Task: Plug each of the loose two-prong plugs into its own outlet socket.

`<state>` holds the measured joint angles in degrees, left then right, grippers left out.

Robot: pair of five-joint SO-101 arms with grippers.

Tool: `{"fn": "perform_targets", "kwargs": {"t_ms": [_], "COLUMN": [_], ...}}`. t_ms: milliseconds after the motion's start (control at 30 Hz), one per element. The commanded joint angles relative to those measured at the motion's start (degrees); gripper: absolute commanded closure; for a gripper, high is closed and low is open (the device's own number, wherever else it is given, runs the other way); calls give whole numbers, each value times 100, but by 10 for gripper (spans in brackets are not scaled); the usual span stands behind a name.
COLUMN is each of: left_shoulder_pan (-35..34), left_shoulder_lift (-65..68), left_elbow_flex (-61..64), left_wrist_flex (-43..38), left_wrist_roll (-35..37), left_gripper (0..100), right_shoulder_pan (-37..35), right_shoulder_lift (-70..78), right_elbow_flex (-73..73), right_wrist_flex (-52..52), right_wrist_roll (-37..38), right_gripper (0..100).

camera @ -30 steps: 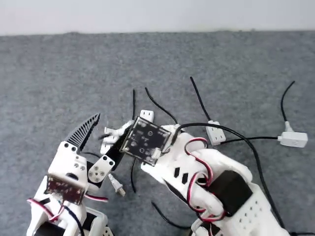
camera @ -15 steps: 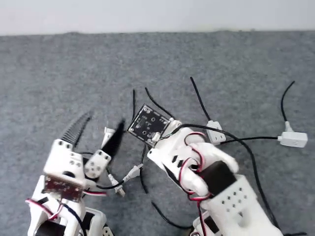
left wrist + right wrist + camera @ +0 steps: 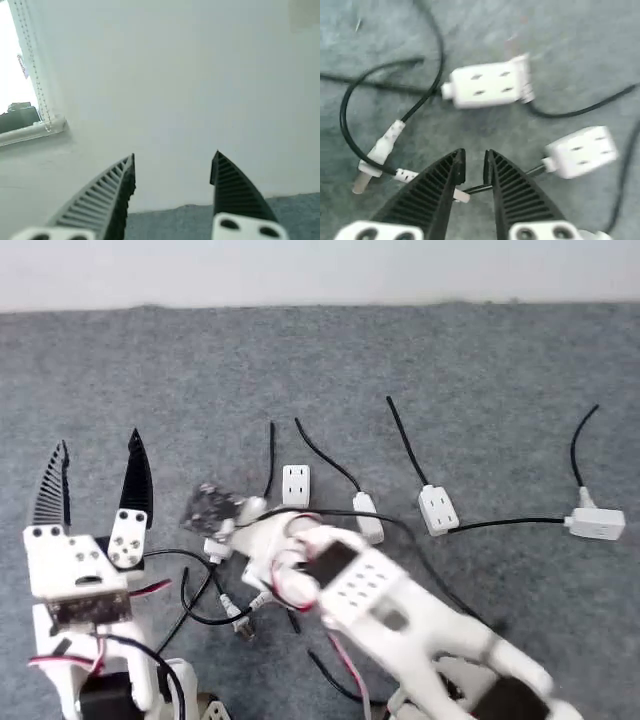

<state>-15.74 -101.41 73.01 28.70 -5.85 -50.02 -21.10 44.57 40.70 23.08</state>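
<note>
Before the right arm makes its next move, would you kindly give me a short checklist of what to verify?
1. Left hand open and empty: ok.
2. Right hand positioned over a loose plug: ok.
3. Right hand's grip on that plug: not yet.
4. A socket lying face up with empty slots: ok.
5. Second plug seated in a socket: not ok, it lies loose on the carpet.
</note>
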Motion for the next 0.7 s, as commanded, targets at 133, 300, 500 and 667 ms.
{"fn": "perform_targets", "kwargs": {"t_ms": [133,300,500,667], "left_shoulder_pan": [-431,-466,-466,-466], "left_shoulder_lift": [1802,2251,2110,2084], "left_elbow_flex": [-840,-884,-892,-892], "left_wrist_flex": [-360,-668,-651,-651], "left_wrist_roll": [237,220,141,26], "left_gripper": [754,754,754,754], "right_shoulder_pan": [-154,-127,-251,-470], "right_shoulder_lift": [963,963,971,1015], "right_elbow_flex": [-571,-607,-1116,-1363], "right_wrist_flex": [593,734,1640,2000], "right_wrist_roll": [1407,1749,2576,2734], "right_gripper": [926,924,924,925]}}
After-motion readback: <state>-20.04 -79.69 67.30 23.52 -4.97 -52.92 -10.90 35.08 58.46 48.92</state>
